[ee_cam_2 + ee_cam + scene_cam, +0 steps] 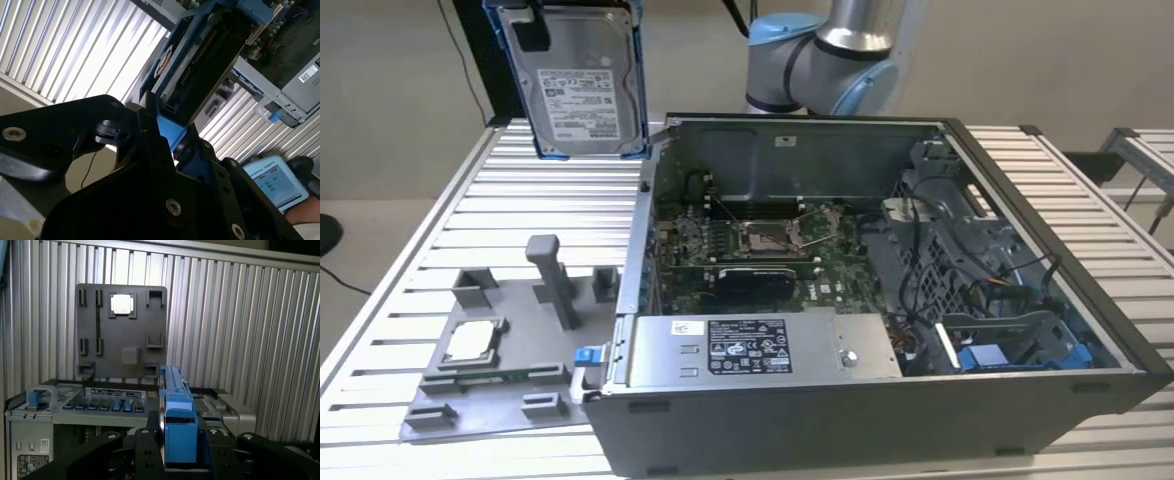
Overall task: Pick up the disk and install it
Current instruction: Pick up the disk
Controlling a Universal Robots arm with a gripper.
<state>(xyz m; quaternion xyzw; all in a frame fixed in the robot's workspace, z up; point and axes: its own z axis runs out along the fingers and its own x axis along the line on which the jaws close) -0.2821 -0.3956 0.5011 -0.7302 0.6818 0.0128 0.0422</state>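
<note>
The disk (pixel 587 90) is a silver-grey hard drive with a white label and a blue carrier frame. It hangs upright in the air over the slatted table, just off the far corner of the open computer case (pixel 854 300) on the exterior view's left. My gripper (pixel 567 8) holds it from above. In both wrist views the black fingers (pixel 145 445) are clamped on the blue carrier (pixel 177 410), with the gripper (pixel 172 142) shut on the end of the disk (pixel 200 65).
The case lies open with the motherboard (pixel 747 240), a grey power supply (pixel 747 348) and a drive cage (pixel 987 300) with blue clips. A grey fixture plate (pixel 494 390) carrying a small silver chip (pixel 470 340) lies at the exterior view's left. The arm's base (pixel 827 50) stands behind.
</note>
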